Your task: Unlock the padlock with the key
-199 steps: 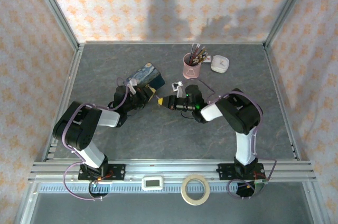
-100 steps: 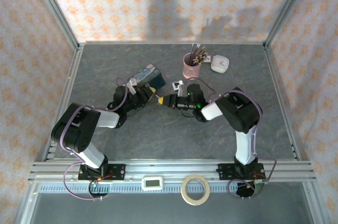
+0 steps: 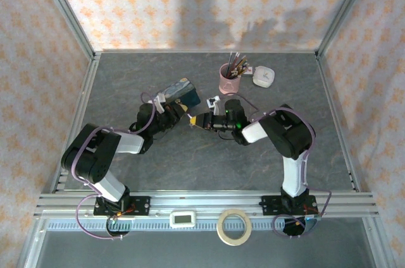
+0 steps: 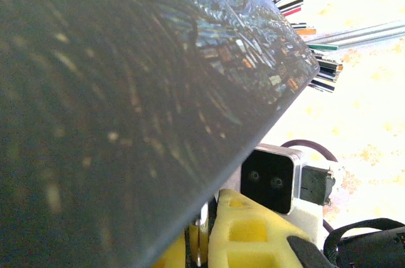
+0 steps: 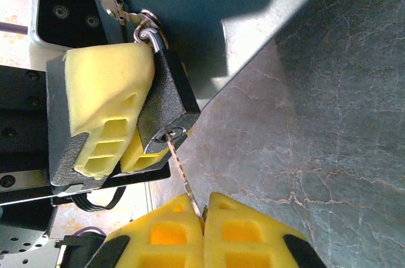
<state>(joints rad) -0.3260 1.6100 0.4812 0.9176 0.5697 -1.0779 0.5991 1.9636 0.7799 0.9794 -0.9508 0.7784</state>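
Observation:
In the right wrist view the small dark padlock (image 5: 166,100) hangs by its silvery shackle (image 5: 150,31) from the hasp of the blue painted tin (image 5: 209,21). My left gripper's yellow fingers (image 5: 104,113) are clamped on the padlock's body. The thin silvery key (image 5: 183,176) is pinched in my right gripper (image 5: 204,214), and its tip sits in the keyhole at the padlock's bottom. From above, the left gripper (image 3: 179,112) and right gripper (image 3: 197,120) meet tip to tip beside the tin (image 3: 177,91). In the left wrist view, the left gripper (image 4: 202,233) is shut under the tin (image 4: 126,91), which hides the padlock.
A pink cup (image 3: 229,79) of pens and pencils stands behind the right gripper, with a white case (image 3: 264,77) to its right. A tape roll (image 3: 233,226) and a small white device (image 3: 185,219) lie on the front rail. Metal frame posts and patterned walls enclose the table.
Both grippers, still joined at the padlock, have hardly moved.

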